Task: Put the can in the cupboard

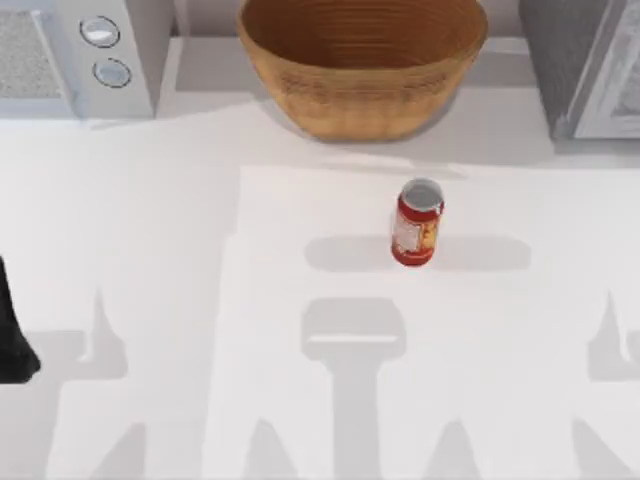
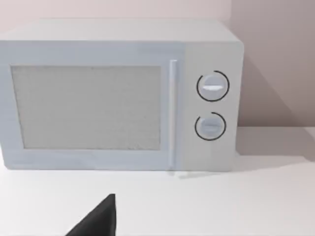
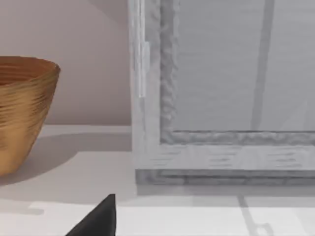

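Can [image 1: 418, 222] stands upright near the middle of the table [image 1: 150, 250], just in front of the woven basket [image 1: 362, 65], untouched. Cupboard [image 1: 590, 65] (far right corner) awaits. Whether either gripper is open, I cannot tell; both arms seem parked.

Left arm [image 1: 12, 335]: matte black housing, rounded lower end, at the top view's left edge. Each wrist view carries a black, wedge-shaped tool fingertip [image 2: 98, 220] [image 3: 98, 220], plain and unmarked
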